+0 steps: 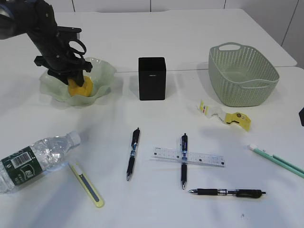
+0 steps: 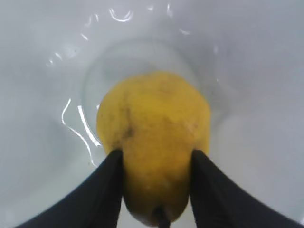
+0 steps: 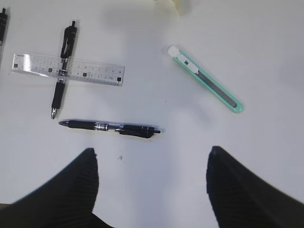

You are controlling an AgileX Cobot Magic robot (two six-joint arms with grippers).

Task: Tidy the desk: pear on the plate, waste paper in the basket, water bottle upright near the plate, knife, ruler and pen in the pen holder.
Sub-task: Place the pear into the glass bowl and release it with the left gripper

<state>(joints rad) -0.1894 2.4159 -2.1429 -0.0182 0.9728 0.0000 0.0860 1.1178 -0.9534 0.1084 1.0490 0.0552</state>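
Note:
The yellow pear (image 1: 80,89) rests in the translucent green plate (image 1: 102,71) at back left, with my left gripper (image 1: 76,76) opening around it. Close up, both black fingers are at the pear's (image 2: 154,128) sides above the plate (image 2: 47,95). The water bottle (image 1: 33,159) lies on its side at front left. A yellow knife (image 1: 88,184), a green knife (image 3: 206,80), the ruler (image 3: 69,69) and three pens (image 1: 133,153) (image 1: 184,160) (image 1: 227,192) lie on the table. Crumpled waste paper (image 1: 223,115) sits before the basket (image 1: 242,76). My right gripper (image 3: 152,156) hangs open over bare table.
The black pen holder (image 1: 152,78) stands upright at the back centre, between plate and basket. One pen (image 3: 64,71) lies across the ruler. The table's back edge runs behind the basket.

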